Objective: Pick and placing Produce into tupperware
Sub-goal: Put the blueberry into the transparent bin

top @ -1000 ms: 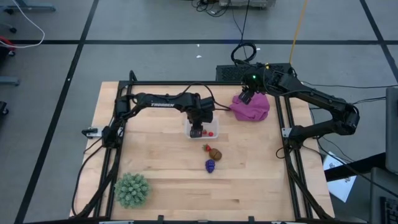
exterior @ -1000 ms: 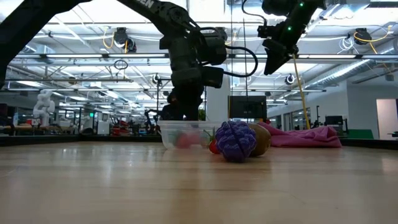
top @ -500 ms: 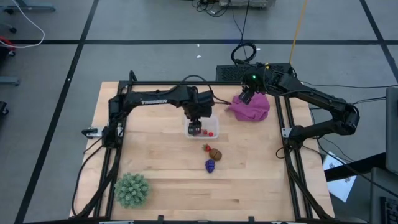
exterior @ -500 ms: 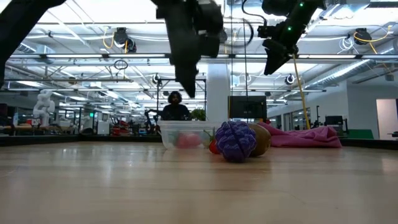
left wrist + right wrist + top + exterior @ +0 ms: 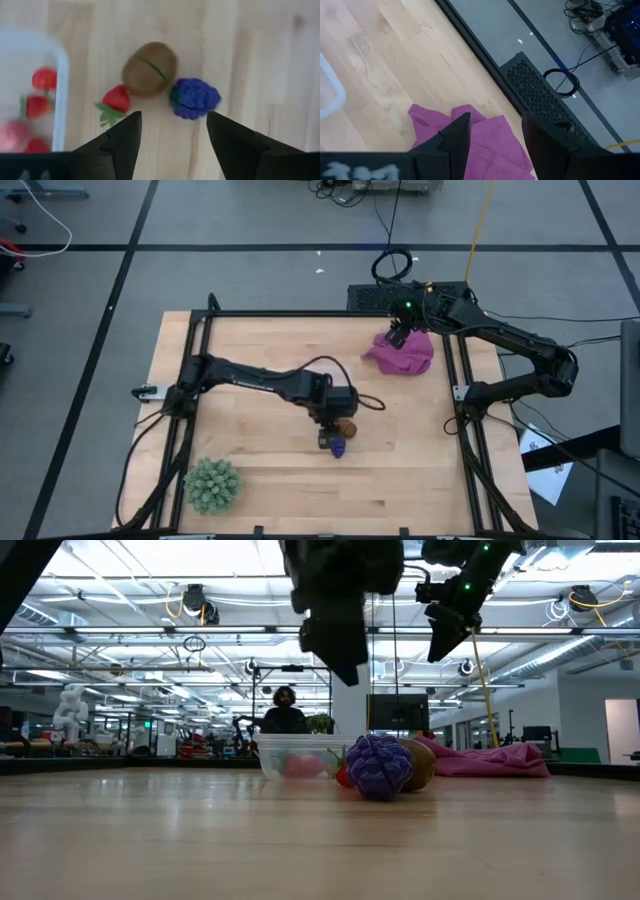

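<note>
A: What is done, nearest first?
B: Left gripper (image 5: 172, 131), jaws apart and empty, is hung over three loose pieces: strawberry (image 5: 116, 99), kiwi (image 5: 149, 69), grape cluster (image 5: 194, 97). Several strawberries are seen inside the tupperware (image 5: 61, 95).
A: Room?
B: Open tabletop (image 5: 260, 470) is left around them. Right gripper (image 5: 398, 333), jaws apart, is parked over the cloth (image 5: 404, 355).

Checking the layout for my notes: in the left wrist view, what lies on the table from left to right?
Clear tupperware holding red pieces → loose strawberry → brown round piece → purple grape cluster.
</note>
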`<state>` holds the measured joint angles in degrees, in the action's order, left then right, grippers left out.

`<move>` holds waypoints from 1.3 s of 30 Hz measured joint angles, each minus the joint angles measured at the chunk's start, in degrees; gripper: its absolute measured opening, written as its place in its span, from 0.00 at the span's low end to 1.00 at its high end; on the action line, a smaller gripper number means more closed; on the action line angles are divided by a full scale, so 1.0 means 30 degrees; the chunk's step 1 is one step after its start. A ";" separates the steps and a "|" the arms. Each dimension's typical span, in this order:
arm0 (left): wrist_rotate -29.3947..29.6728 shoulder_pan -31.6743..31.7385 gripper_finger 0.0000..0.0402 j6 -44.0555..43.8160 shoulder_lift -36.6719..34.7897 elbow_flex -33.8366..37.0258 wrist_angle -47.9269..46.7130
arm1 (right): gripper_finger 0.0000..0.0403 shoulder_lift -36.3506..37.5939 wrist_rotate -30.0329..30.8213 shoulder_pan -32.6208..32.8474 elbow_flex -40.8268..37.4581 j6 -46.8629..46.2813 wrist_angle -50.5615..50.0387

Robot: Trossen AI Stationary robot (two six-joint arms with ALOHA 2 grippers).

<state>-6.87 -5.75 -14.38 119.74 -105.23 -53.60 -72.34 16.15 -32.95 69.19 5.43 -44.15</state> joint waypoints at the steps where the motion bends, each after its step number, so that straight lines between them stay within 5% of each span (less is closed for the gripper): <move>1: 0.0204 -0.0013 0.57 -0.1089 0.0112 0.0001 0.0046 | 0.42 0.0000 -0.0003 0.0000 0.0000 0.0000 -0.0119; 15: 0.1045 -0.0905 0.57 -1.2774 0.0351 0.0006 0.1406 | 0.42 0.0000 0.0099 -0.0841 0.0000 0.1141 -0.3450; 24: 0.3966 -0.3526 0.57 -1.8999 0.0351 0.0006 0.2371 | 0.42 0.0000 0.0128 -0.2498 0.0000 0.2575 -0.2899; 29: 0.5195 -0.3953 0.57 -2.0598 0.0901 0.0011 0.3763 | 0.42 0.0000 0.0099 -0.2907 0.0000 0.2914 -0.2728; 39: 0.3884 -0.3303 0.57 -2.1608 0.2085 -0.0002 0.4298 | 0.42 0.0000 0.0026 -0.2902 0.0000 0.2922 -0.2806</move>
<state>4.78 -15.66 -79.20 125.99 -105.23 -40.71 -72.34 16.23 -41.66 69.19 14.20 -52.57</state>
